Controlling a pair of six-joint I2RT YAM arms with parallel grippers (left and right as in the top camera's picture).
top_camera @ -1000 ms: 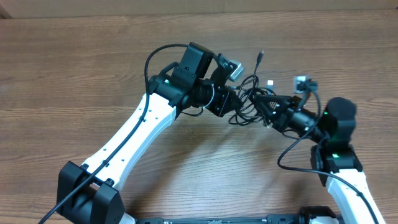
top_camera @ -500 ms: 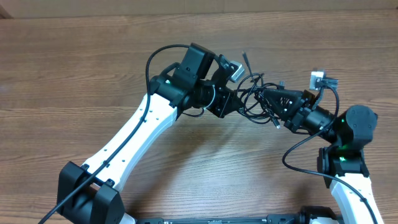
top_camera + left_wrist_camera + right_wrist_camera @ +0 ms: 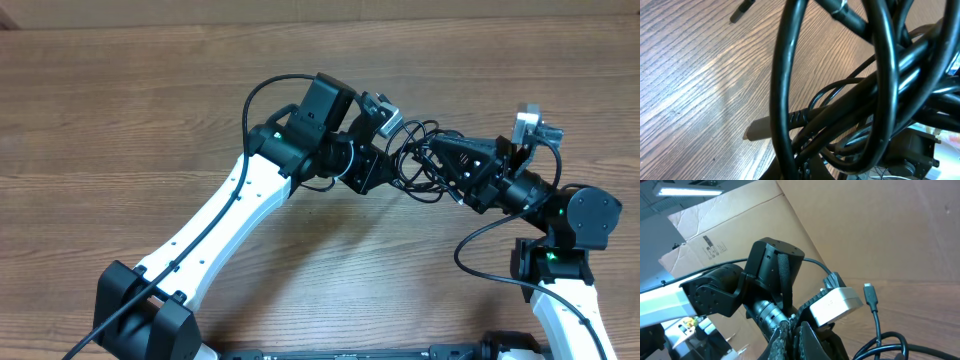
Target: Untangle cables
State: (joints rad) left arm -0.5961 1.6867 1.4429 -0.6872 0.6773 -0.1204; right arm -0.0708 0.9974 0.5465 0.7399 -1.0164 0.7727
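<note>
The cables [image 3: 413, 187] form a black tangle hanging well above the wooden table between my two grippers. In the overhead view my left gripper [image 3: 392, 158] holds the tangle's left side, and my right gripper [image 3: 432, 150] faces it from the right, shut on strands. Thick black loops of the cables [image 3: 880, 100] fill the left wrist view, with a silver-tipped plug [image 3: 757, 129] sticking out; the left gripper [image 3: 805, 167] is shut on the bundle. In the right wrist view the right gripper [image 3: 796, 330] is pressed shut, and a loose loop [image 3: 890, 342] and a small plug [image 3: 870, 294] hang at the right.
The left arm's white wrist camera [image 3: 836, 302] sits very close in front of the right fingers. A cardboard box [image 3: 740, 220] stands behind the table. A loose plug end [image 3: 742, 10] sticks out in the air from the tangle.
The right arm has swung to the right and turned, pulling the tangle wider. The left gripper has shifted slightly right with its end of the cables.
</note>
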